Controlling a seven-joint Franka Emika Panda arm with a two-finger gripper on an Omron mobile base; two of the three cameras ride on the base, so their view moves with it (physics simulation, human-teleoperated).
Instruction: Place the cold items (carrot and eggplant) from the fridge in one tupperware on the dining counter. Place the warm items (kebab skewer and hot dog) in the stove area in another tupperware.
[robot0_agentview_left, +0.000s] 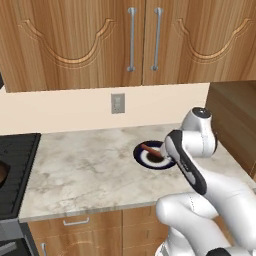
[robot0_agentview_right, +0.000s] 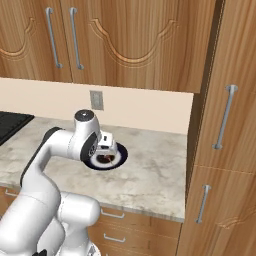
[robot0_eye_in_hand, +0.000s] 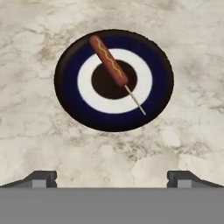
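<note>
1. I see a marble counter (robot0_agentview_left: 90, 170) running below wooden wall cabinets (robot0_agentview_left: 75, 40).
2. A round dark-blue plate (robot0_eye_in_hand: 70, 94) with a white ring rests on it.
3. A grey wall outlet (robot0_agentview_left: 118, 103) sits on the cream backsplash.
4. A black stove (robot0_agentview_left: 15, 170) adjoins the counter's left end.

A hot dog (robot0_eye_in_hand: 108, 61) on a thin stick lies flat on a round plate (robot0_eye_in_hand: 70, 65) with a dark blue rim, a white ring and a dark centre. The sausage is reddish brown with a wavy yellow line of mustard along its length. In the hand view it runs diagonally, its sausage end over the blue rim and its bare stick reaching out across the white ring. The plate rests on the marbled counter (robot0_agentview_left: 85, 170) near the back wall.
</note>
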